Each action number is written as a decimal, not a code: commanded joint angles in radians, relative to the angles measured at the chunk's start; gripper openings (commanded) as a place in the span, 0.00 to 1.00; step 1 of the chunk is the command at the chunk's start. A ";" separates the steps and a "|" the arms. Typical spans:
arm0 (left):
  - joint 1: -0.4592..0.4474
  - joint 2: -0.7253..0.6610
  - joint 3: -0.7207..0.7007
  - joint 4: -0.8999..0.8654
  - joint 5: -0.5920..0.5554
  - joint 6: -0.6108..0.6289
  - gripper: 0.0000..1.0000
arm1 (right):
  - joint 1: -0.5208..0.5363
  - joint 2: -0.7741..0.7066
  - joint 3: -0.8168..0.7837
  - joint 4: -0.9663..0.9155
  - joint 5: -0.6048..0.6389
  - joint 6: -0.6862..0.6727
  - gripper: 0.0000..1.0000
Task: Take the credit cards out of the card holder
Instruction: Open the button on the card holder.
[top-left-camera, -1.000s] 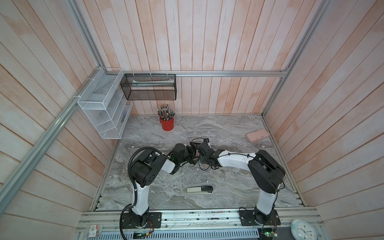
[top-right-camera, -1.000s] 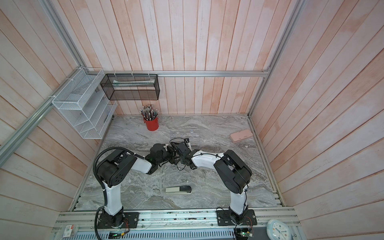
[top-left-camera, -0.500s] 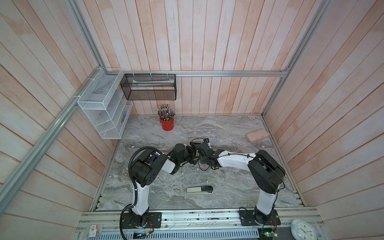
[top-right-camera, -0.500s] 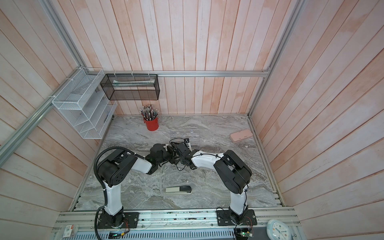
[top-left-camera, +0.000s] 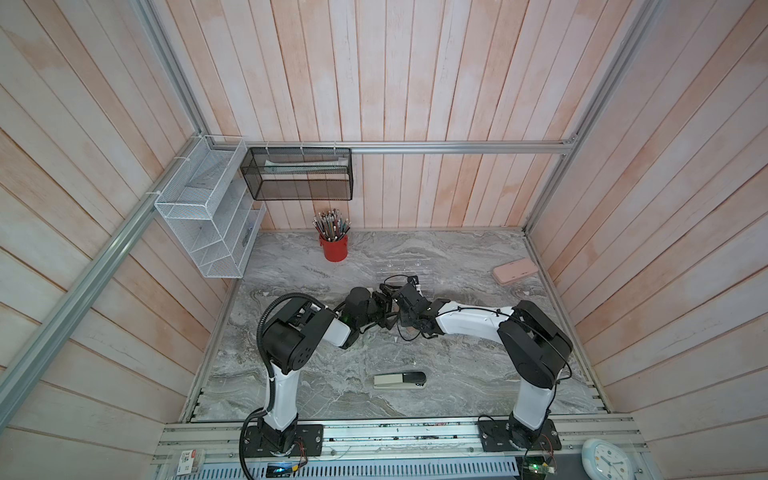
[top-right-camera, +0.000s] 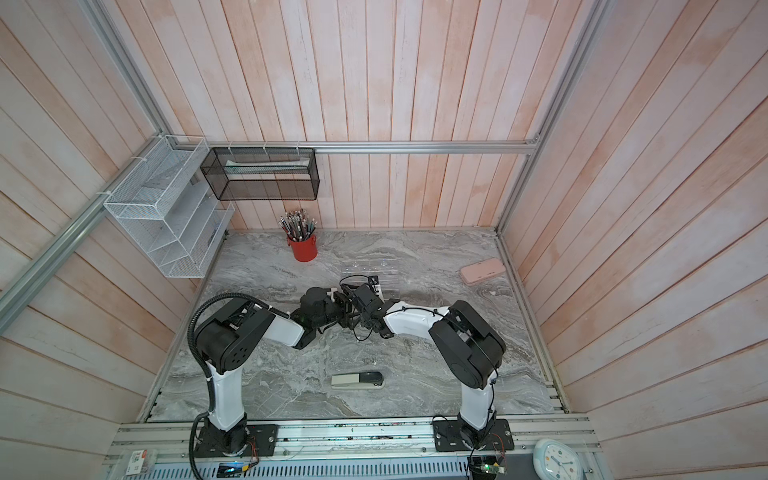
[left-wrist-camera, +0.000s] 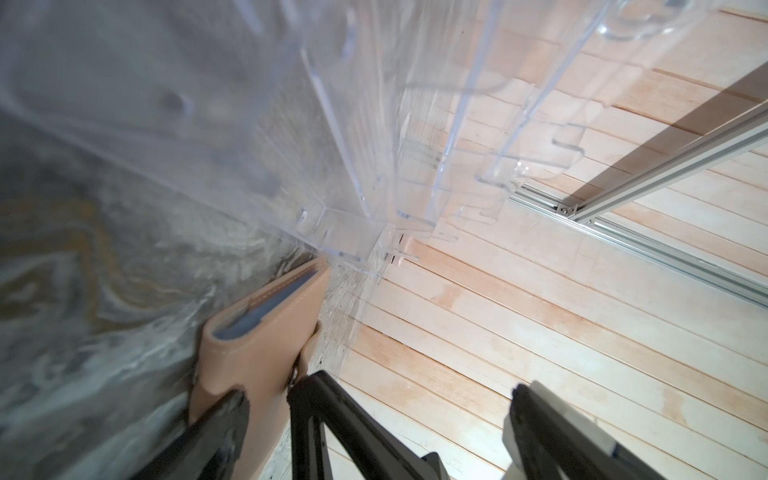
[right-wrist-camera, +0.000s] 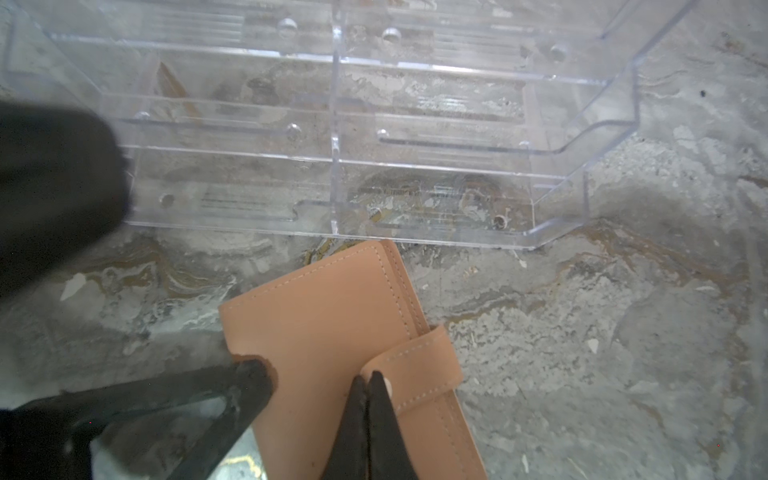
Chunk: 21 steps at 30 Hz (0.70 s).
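Card holder (left-wrist-camera: 257, 353), in left wrist view, lies on the table (left-wrist-camera: 83, 291) beside the clear rack (left-wrist-camera: 249, 124); left gripper (left-wrist-camera: 380, 392) stands wide, one finger (left-wrist-camera: 220, 415) on it. In right wrist view, right gripper (right-wrist-camera: 368, 380) is closed tight at its snap tab (right-wrist-camera: 419, 361). In both top views the grippers hide it.

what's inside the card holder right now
Only a bluish strip, likely plastic sleeves, shows between the covers of the card holder, which is folded shut. Whether credit cards sit in it cannot be seen: the tan covers hide the rest.
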 joint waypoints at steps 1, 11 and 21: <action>0.015 0.062 -0.022 -0.135 -0.060 0.006 1.00 | -0.029 -0.006 -0.037 -0.050 -0.004 0.003 0.00; 0.014 0.064 -0.023 -0.137 -0.063 0.007 1.00 | -0.034 0.024 -0.017 -0.072 -0.013 0.005 0.00; 0.018 0.076 -0.026 -0.143 -0.064 0.008 1.00 | -0.064 -0.050 -0.057 -0.038 -0.076 -0.004 0.00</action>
